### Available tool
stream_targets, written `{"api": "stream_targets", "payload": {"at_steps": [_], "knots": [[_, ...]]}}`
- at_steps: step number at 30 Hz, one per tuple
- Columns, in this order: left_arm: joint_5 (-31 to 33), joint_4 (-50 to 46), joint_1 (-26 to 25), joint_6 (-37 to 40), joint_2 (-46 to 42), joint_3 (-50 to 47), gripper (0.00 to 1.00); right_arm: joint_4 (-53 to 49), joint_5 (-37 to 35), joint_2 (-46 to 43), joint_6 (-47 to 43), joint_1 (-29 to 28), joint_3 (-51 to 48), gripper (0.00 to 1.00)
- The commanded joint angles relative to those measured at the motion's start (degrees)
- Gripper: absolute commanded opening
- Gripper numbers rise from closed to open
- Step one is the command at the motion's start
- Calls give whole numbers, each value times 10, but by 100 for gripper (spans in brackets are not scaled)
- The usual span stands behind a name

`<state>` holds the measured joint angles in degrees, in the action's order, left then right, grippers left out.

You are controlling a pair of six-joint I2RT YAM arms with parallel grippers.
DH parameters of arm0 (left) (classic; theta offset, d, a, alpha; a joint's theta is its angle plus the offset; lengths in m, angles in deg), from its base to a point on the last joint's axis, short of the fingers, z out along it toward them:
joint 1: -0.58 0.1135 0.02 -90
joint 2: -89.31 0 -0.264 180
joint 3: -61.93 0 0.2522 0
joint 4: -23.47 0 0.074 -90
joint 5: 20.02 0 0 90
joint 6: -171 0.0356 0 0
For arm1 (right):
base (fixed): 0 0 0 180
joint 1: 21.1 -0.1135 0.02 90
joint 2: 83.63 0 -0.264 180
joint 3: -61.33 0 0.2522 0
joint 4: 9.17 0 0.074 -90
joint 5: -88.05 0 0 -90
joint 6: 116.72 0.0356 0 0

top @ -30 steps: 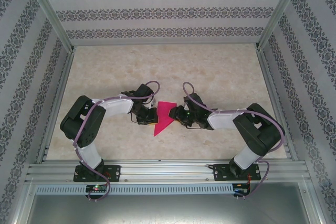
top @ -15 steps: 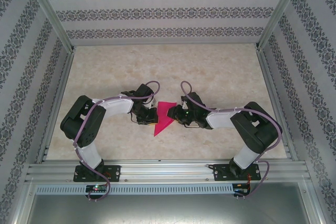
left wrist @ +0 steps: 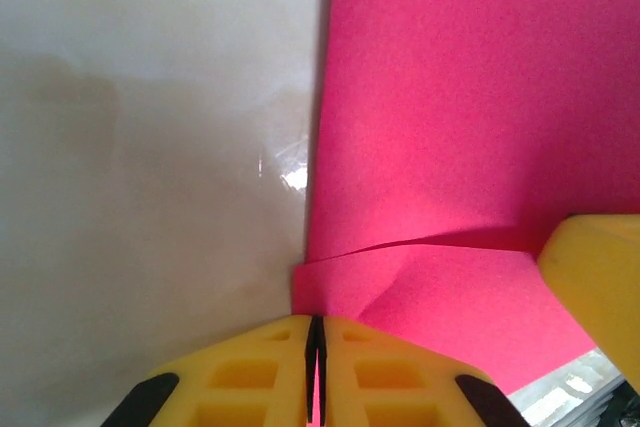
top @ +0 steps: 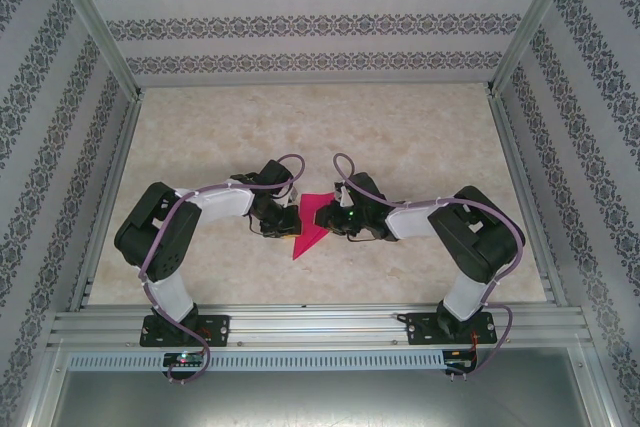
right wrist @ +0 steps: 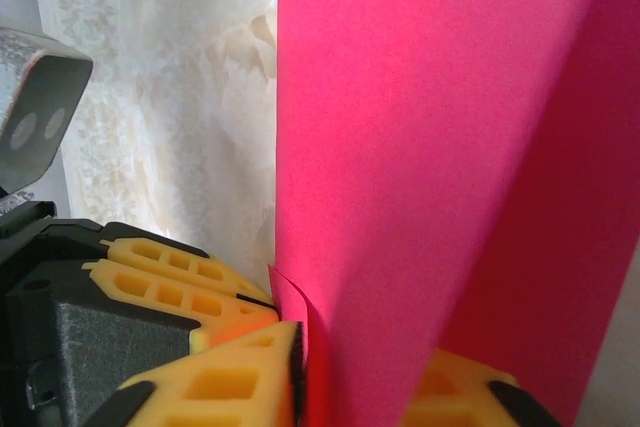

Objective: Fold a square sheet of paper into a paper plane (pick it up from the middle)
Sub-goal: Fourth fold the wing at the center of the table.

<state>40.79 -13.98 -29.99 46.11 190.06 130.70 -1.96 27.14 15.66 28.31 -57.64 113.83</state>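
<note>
Two grippers meet at the sheet of paper [top: 308, 235], which rests on the table [top: 400, 137] folded to a pointed, triangular outline. The left gripper [top: 289, 219] sits at the sheet's left edge. In the left wrist view its yellow fingers [left wrist: 260, 342] are pressed together and pinch a corner of the sheet. The right gripper [top: 323, 217] sits at the sheet's right side. In the right wrist view its fingers [right wrist: 240, 357] stand one on each side of a raised fold of the sheet. Whether these jaws clamp it cannot be told.
</note>
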Motion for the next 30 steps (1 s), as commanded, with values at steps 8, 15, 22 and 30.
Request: {"api": "stream_targets", "payload": {"at_steps": [8, 15, 22, 30], "knots": [[51, -44, 5, 11, -90, -7, 20, 64, -85, -8, 91, -13, -21, 9], [56, -36, 4, 11, -126, -22, 23, 82, -246, -66, 182, -66, -65, 8], [40, -18, 5, 11, -121, -35, 24, 68, -264, -60, 189, -90, -51, 20], [38, -15, 5, 11, -117, -35, 24, 31, -131, -59, 91, -51, -21, 40]]}}
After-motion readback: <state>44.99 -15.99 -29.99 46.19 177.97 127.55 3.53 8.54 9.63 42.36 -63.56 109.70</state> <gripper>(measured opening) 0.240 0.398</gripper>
